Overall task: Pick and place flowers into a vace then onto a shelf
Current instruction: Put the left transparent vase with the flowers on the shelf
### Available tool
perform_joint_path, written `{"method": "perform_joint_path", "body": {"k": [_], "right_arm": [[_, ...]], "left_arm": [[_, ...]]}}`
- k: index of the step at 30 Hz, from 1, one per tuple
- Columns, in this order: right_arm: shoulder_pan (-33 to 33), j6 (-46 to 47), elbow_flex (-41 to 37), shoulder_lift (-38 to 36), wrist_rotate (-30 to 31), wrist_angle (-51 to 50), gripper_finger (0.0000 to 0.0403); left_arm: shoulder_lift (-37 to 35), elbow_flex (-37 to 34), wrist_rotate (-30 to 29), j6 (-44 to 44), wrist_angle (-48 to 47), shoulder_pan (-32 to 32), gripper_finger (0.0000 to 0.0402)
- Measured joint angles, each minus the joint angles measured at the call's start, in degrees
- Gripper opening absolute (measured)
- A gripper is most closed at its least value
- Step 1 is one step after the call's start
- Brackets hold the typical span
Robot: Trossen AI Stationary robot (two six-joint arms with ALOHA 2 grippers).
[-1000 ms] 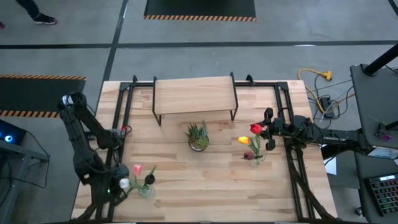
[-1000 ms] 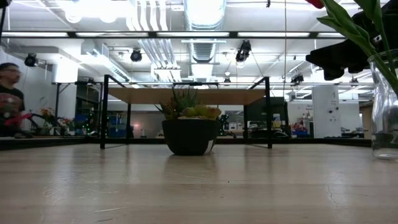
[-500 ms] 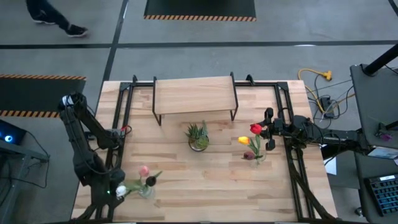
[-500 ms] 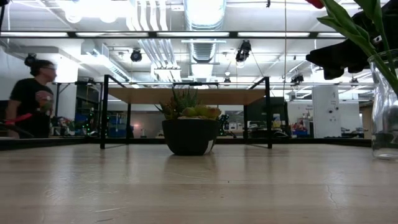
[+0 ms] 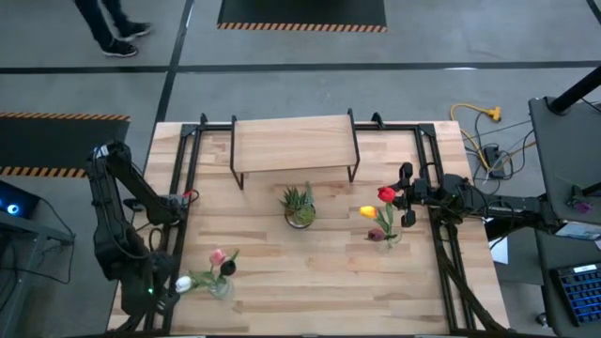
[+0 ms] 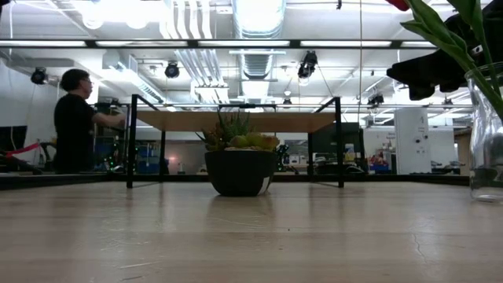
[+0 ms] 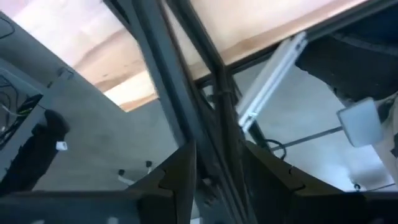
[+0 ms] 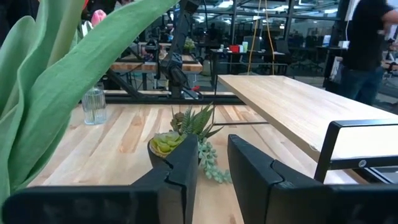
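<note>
At the table's right, we keep the right gripper (image 5: 406, 199), jaws narrowly parted, beside the clear glass vase (image 5: 388, 235) of red, yellow and maroon artificial tulips (image 5: 379, 214), holding still; left gripper (image 5: 167, 286) unclear.

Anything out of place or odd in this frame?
The white tulip leans low and sideways out of the glass vase on the table's left side, while its pink tulip stands more upright. Nothing looks spilled or broken.

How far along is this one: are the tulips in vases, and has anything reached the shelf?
Done: three tulips stand in the left vase and three more in the right vase. In hand: nothing. The right gripper is only slightly open beside the right vase's stems, and the left gripper is open by the table's left edge. Left: neither vase is on the shelf, so both have yet to go up.
</note>
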Motion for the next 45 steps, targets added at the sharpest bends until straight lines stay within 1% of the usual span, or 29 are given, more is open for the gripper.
{"method": "perform_joint_path", "body": {"k": [4, 7, 9, 15, 21, 26, 30, 31, 32, 36, 37, 38, 43, 45], "right_arm": [[0.0, -0.01, 0.0, -0.02, -0.03, -0.04, 0.0073], [0.02, -0.03, 0.0, -0.02, -0.03, -0.04, 0.0072], [0.02, -0.2, 0.0, -0.02, -0.02, -0.04, 0.0073], [0.02, -1.25, 0.0, -0.02, -0.02, -0.04, 0.0082], [0.0, -1.25, 0.0, -0.02, -0.02, -0.04, 0.0086], [0.0, -1.25, 0.0, -0.02, -0.02, -0.04, 0.008], [0.0, -1.42, 0.0, -0.02, 0.0, -0.04, 0.0073], [0.01, -1.55, 0.0, -0.02, 0.0, -0.03, 0.0072], [0.02, -1.67, 0.0, -0.02, -0.01, -0.02, 0.0071], [0.02, -1.67, 0.0, -0.02, 0.0, -0.02, 0.0072], [0.0, -1.69, 0.0, -0.02, 0.0, -0.02, 0.0073], [0.01, -1.69, 0.0, -0.02, 0.0, -0.02, 0.0074], [0.0, -1.74, 0.0, -0.02, 0.0, -0.02, 0.0081], [0.02, -1.99, 0.0, -0.02, 0.0, -0.02, 0.0083]], "left_arm": [[2.46, 4.22, -1.43, -0.09, -1.54, -0.09, 0.0111], [5.45, 8.02, -4.8, 0.36, -1.48, -0.68, 0.0111], [7.71, 11.48, -5.75, 0.63, -2.27, -0.78, 0.0111], [16.45, 23.74, -6.99, 0.81, -11.38, -2.13, 0.0111], [25.66, 35.22, -15.79, 2.76, -20.5, -3.06, 0.0111], [32.36, 41.79, -23.08, 7.0, -22.41, -3.27, 0.0111], [36.59, 45.07, -27.0, 8.2, -22.92, -3.28, 0.0111], [37.6, 45.58, -28.8, 8.22, -23.54, -3.3, 0.0111], [38.54, 45.85, -31.36, 8.25, -24.09, -3.35, 0.0111], [41.87, 45.43, -45.17, 8.22, -24.36, -3.68, 0.0111], [42.56, 45.3, -47.58, 8.26, -24.48, -3.71, 0.0111], [43.2, 45.15, -49.28, 8.47, -24.38, -3.73, 0.0111], [46.63, 44.61, -53.99, 9.07, -24.3, -3.73, 0.0111], [47.93, 44.61, -57.16, 9.31, -23.64, -3.76, 0.0111]]}}
